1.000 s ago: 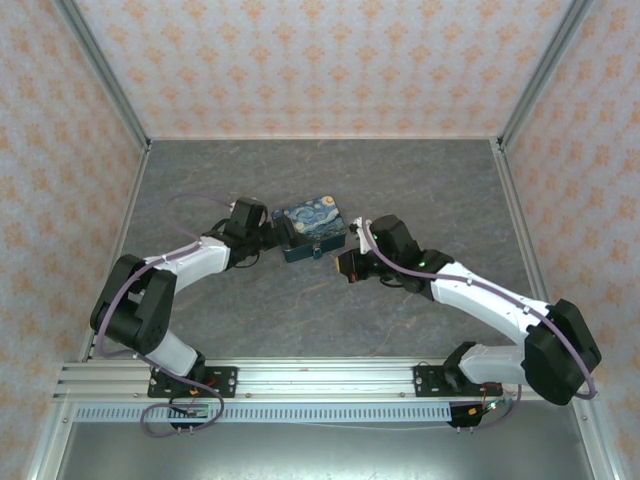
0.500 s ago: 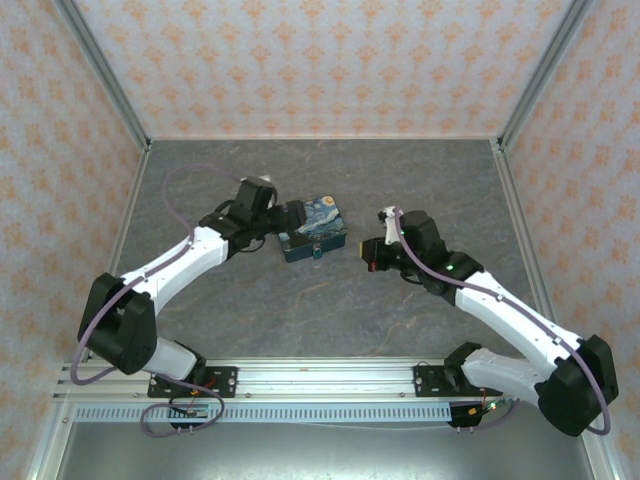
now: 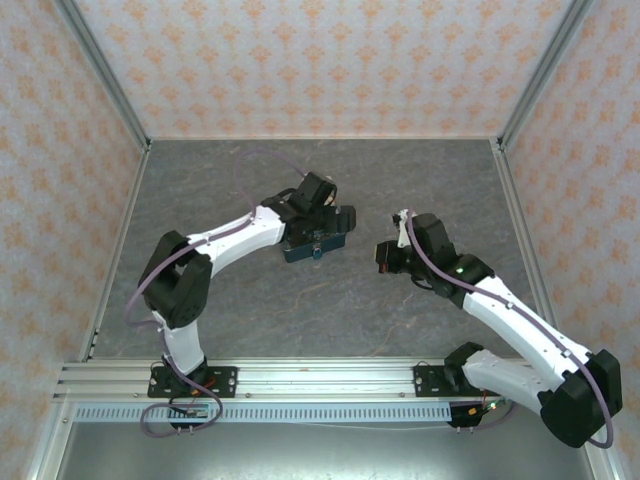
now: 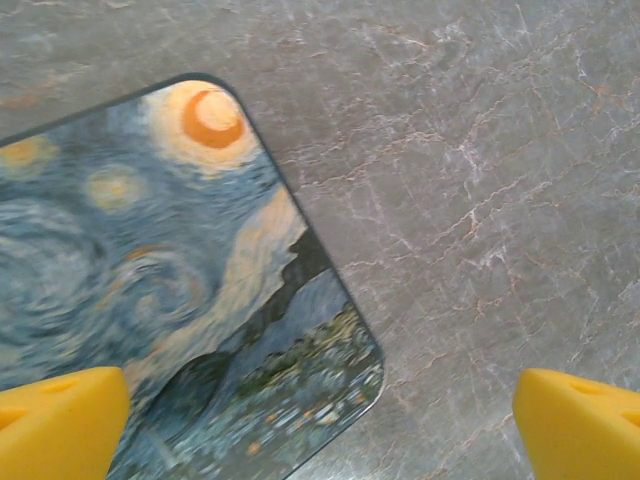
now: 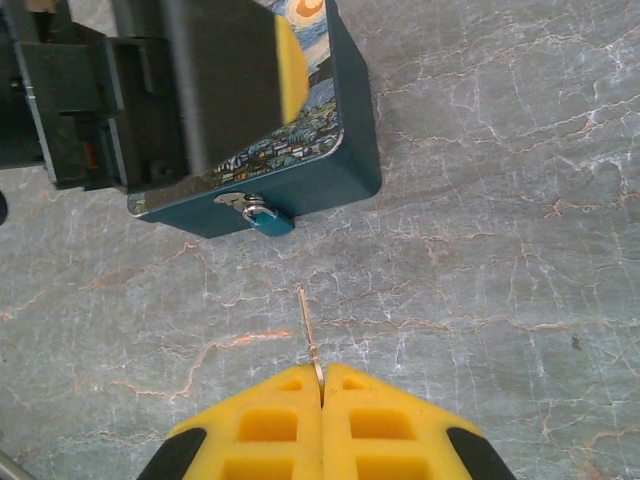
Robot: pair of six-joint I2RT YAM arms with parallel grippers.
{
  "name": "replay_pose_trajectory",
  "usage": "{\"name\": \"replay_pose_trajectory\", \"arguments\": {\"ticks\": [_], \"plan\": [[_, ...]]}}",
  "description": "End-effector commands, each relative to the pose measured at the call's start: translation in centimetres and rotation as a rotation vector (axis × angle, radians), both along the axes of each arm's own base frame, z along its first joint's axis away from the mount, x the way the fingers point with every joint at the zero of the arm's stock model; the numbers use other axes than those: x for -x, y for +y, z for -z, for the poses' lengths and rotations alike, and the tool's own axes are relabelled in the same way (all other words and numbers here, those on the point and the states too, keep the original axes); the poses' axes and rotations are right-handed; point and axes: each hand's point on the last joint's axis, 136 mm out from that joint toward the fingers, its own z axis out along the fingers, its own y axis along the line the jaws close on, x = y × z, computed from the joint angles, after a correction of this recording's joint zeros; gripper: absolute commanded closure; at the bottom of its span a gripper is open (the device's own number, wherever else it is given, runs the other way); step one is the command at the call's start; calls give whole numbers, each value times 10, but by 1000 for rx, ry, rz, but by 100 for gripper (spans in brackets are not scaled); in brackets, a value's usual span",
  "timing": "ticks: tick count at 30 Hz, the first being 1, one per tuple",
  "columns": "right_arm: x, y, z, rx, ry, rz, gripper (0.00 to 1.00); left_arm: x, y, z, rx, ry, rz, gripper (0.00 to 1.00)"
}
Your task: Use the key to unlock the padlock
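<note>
**A:** Where's the lock?

**B:** The padlock (image 5: 267, 217) hangs on the front wall of the tin (image 5: 345, 170). It has a small, rounded teal body under a silver hasp (image 5: 240, 200). The tin is rectangular with rounded corners, a swirl-painted lid and plain dark-blue sides. It sits flat on the grey, veined, stone-look surface (image 3: 250, 310).

**A:** Key?

**B:** Right tool (image 5: 322, 385) has its yellow pads pressed together, pinching the key (image 5: 308, 322). The key is a thin metal sliver with its tip aimed at the padlock. It's near the padlock but apart from it, with bare surface between.

**A:** Left side?

**B:** Left tool (image 4: 318, 425) is spread wide above the tin's lid. On its wrist camera I get two yellow wedge-shaped tips, one over the painted corner and one over the surface. It isn't touching the tin.
</note>
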Motion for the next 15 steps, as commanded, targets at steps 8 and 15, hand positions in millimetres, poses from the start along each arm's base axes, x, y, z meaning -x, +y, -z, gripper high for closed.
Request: {"name": "replay_pose_trajectory", "arguments": {"ticks": [8,15], "plan": [[1,-17,-13,41,-26,62,100,-8,-33,15,-5,38,62,1],[3,-24,-18,59,-40,80,100,5,-42,33,-7,98,93,2]]}}
